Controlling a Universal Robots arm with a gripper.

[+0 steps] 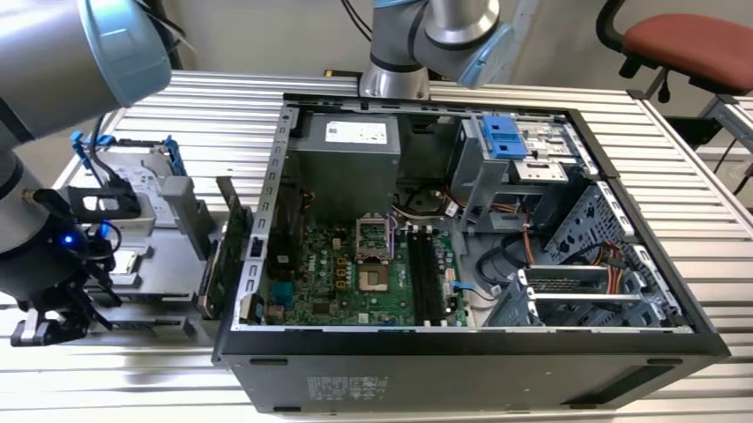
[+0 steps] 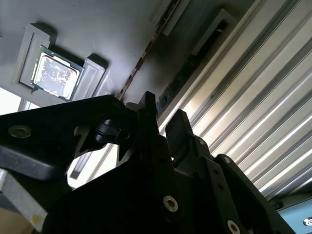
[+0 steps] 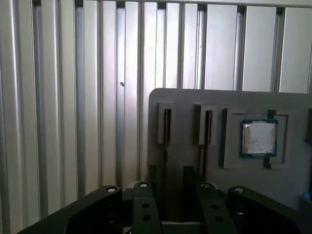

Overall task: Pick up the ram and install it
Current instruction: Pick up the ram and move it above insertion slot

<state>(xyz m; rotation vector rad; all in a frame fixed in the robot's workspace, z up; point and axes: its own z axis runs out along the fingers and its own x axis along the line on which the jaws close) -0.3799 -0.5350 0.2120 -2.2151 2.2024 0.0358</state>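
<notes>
Gripper [image 3: 170, 170] first: from where I stand it hangs low at the exterior view's left, over a gray holder [image 3: 195, 97]. That holder lies on the ribbed metal table [image 3: 58, 97] beside the open computer case [image 1: 471, 357]. Its two black fingers [image 3: 151, 183] are parted with a clear gap between them, and they hold nothing.

In the first wrist view the ram [image 3: 167, 127] appears as a thin dark edge standing in a narrow slot of the holder. That edge runs toward the gap between the fingers; whether a finger touches it I cannot tell. A second slot just like it sits beside the first. Next to that, a square processor chip [image 3: 260, 138] rests in its own recess.

A green circuit card [image 1: 226, 238] stands on edge between the holder and the case. Inside the case the motherboard [image 1: 330, 282] lies exposed.
</notes>
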